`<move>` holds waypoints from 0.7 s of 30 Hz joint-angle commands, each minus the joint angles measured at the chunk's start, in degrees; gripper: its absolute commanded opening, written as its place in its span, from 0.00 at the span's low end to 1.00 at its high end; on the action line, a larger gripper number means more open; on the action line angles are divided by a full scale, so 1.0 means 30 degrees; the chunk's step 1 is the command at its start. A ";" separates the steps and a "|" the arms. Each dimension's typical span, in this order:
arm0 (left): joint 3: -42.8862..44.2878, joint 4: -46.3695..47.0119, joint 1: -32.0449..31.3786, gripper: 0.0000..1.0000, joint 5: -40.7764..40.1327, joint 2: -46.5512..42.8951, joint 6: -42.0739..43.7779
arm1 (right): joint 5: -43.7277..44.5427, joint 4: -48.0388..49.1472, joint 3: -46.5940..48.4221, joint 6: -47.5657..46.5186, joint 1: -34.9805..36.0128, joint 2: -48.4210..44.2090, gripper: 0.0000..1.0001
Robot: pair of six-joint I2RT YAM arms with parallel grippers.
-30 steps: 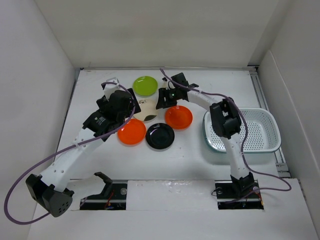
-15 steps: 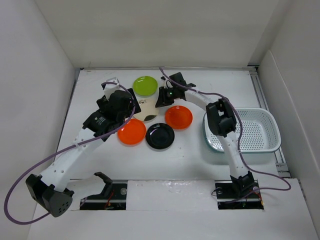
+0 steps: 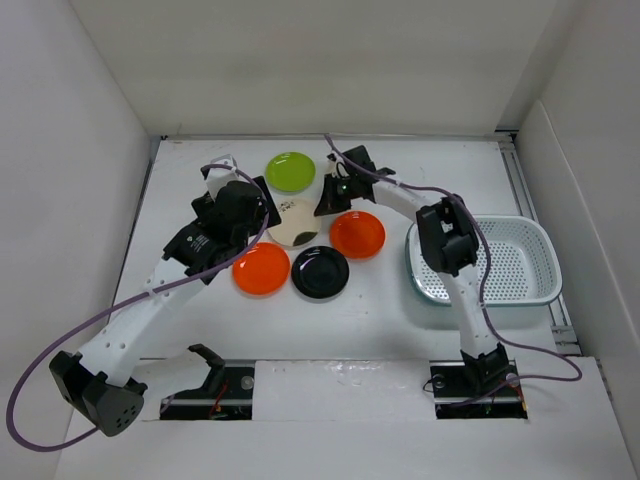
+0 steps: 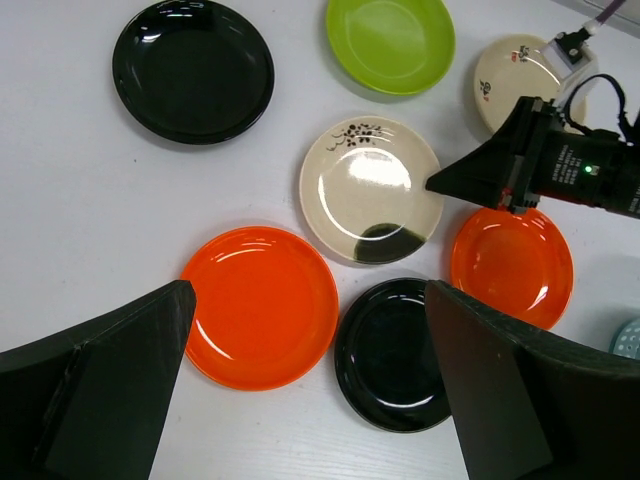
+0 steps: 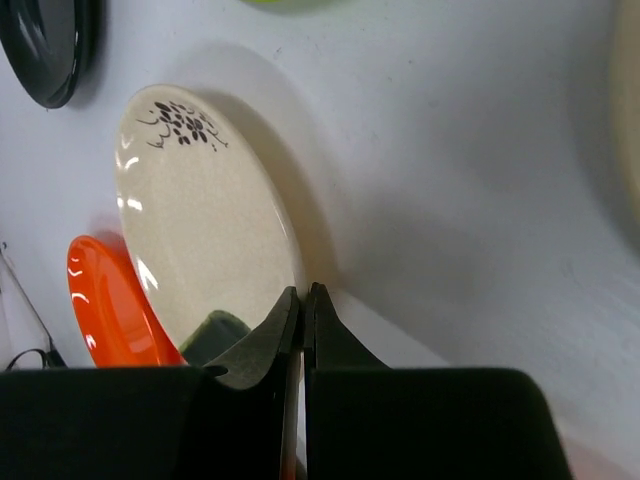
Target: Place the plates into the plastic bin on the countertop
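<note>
Plates are clustered on the tabletop (image 3: 380, 320) and none is seen in the bin (image 3: 515, 221), so the step in hand is judged to be the first pick-up.

At the left, the left gripper (image 4: 307, 288) is held above the cluster, its jaws spread wide with nothing between them. Beneath it are seen an orange plate (image 4: 260, 305), a black plate (image 4: 193, 68), a second black plate (image 4: 395, 352) and a green plate (image 4: 391, 43). In the middle of the cluster lies the cream plate (image 4: 371, 188) with the dark patch. Further right lie a second orange plate (image 4: 512, 265) and a second cream plate (image 4: 510, 70).

The right gripper (image 5: 302, 292) is clenched on the rim of the cream plate, beside the dark patch, with only a thin slit left between its jaws. Whether that plate is raised off the tabletop cannot be told.

Well apart to the right stands the bin, partly hidden by the right arm.

For the next move, the cream plate must be lifted clear of the orange and black plates just beside it. It must then be carried right, over the bin's rim, and set down flat before it is released. Only a thin rim is pinched, so a slip or a swing is judged possible.
</note>
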 commanded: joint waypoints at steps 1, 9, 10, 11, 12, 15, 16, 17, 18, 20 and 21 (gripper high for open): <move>0.0391 0.0348 0.0009 1.00 -0.0182 -0.0481 0.0186 | 0.1396 0.1274 -0.0906 0.0527 -0.0203 -0.3084 0.00; 0.0391 0.0524 0.0009 1.00 0.0023 -0.0481 0.0360 | 0.3416 0.1633 -0.4599 0.1058 -0.0994 -1.1190 0.00; 0.0391 0.0524 0.0009 1.00 0.0197 -0.0481 0.0361 | 0.4029 0.1166 -0.4951 0.1058 -0.1284 -1.1930 0.00; 0.0391 0.0524 0.0009 1.00 0.0199 -0.0481 0.0361 | 0.5891 0.0697 -0.5389 0.1058 -0.1461 -1.2662 0.00; 0.0391 0.0524 0.0009 1.00 0.0199 -0.0481 0.0361 | 0.6896 0.0054 -0.6815 0.1058 -0.1811 -1.3453 0.00; 0.0391 0.0699 0.0009 1.00 0.0433 -0.0657 0.0361 | 0.9511 0.0394 -1.1636 0.2050 -0.3504 -1.7141 0.00; 0.0391 0.0699 0.0009 1.00 0.0433 -0.0657 0.0361 | 0.9717 0.0748 -1.3055 0.2808 -0.4036 -1.9472 0.00; 0.0391 0.0699 0.0009 1.00 0.0230 -0.0657 0.0187 | 0.9980 0.1128 -1.4432 0.3221 -0.4563 -2.0714 0.00; 0.0391 0.0699 0.0009 1.00 0.0431 -0.0657 0.0186 | 1.0649 0.1422 -1.6767 0.3573 -0.5584 -2.2002 0.00; 0.0391 0.0873 0.0009 1.00 0.0665 -0.0657 0.0186 | 1.1327 0.1601 -1.8452 0.4189 -0.6527 -2.5566 0.00; 0.0391 0.0875 0.0009 1.00 0.0871 -0.0425 0.0186 | 1.1562 0.1601 -1.9011 0.4192 -0.6908 -2.6575 0.00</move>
